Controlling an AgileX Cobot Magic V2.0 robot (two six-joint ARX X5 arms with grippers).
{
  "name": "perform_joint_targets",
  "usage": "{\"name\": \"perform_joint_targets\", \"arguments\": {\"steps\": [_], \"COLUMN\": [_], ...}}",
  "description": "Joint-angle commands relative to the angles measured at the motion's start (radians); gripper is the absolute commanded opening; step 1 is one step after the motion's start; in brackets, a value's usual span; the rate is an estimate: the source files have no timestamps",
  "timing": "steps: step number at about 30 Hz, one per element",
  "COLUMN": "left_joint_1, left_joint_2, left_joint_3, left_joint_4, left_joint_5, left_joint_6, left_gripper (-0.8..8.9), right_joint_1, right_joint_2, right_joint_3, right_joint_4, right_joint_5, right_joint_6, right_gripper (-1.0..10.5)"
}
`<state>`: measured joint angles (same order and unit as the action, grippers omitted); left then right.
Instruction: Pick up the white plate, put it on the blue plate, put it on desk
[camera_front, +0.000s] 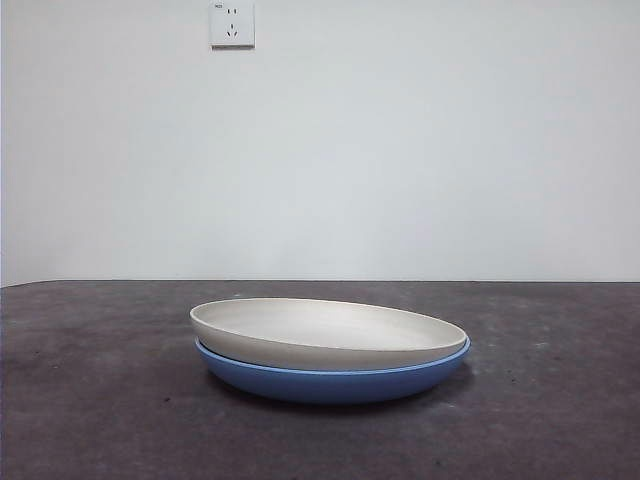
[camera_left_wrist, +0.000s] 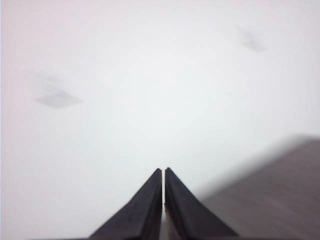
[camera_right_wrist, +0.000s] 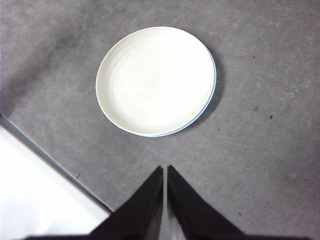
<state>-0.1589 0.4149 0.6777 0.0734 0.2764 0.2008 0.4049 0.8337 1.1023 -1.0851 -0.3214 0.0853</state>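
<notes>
The white plate (camera_front: 325, 330) rests slightly tilted inside the blue plate (camera_front: 335, 383), both in the middle of the desk (camera_front: 90, 400). From above, the right wrist view shows the white plate (camera_right_wrist: 156, 80) almost covering the blue plate (camera_right_wrist: 214, 85), which shows only as a thin rim. My right gripper (camera_right_wrist: 165, 170) hangs shut well above the desk, apart from the plates. My left gripper (camera_left_wrist: 163, 171) is shut too, facing a white wall with a corner of the desk (camera_left_wrist: 280, 195) beside it. Neither gripper appears in the front view.
A white wall with a power socket (camera_front: 232, 24) stands behind the desk. The desk's edge (camera_right_wrist: 50, 160) runs near my right gripper, with white floor beyond it.
</notes>
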Motion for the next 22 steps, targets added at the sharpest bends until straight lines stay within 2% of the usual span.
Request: {"name": "perform_joint_targets", "arguments": {"steps": [1, 5, 10, 16, 22], "left_joint_1": [0.046, 0.117, 0.168, 0.182, 0.186], "left_joint_2": [-0.060, -0.142, -0.209, -0.255, -0.286], "left_joint_3": [-0.088, -0.216, -0.373, -0.532, -0.610], "left_joint_4": [0.068, 0.083, 0.083, 0.066, -0.014], "left_joint_5": [-0.123, -0.219, -0.222, -0.229, -0.230], "left_joint_6": [-0.008, -0.063, -0.107, -0.108, -0.108], "left_gripper": [0.08, 0.08, 0.09, 0.08, 0.08], "right_joint_1": [0.006, 0.006, 0.006, 0.006, 0.006], "right_joint_2": [0.007, 0.007, 0.007, 0.007, 0.007], "right_joint_3": [0.010, 0.010, 0.010, 0.010, 0.010], "right_joint_4": [0.008, 0.008, 0.008, 0.008, 0.008], "right_joint_5": [-0.003, -0.003, -0.003, -0.003, -0.003], "right_joint_6": [-0.008, -0.008, -0.008, -0.008, -0.008], "right_gripper": [0.1, 0.1, 0.1, 0.1, 0.1]}}
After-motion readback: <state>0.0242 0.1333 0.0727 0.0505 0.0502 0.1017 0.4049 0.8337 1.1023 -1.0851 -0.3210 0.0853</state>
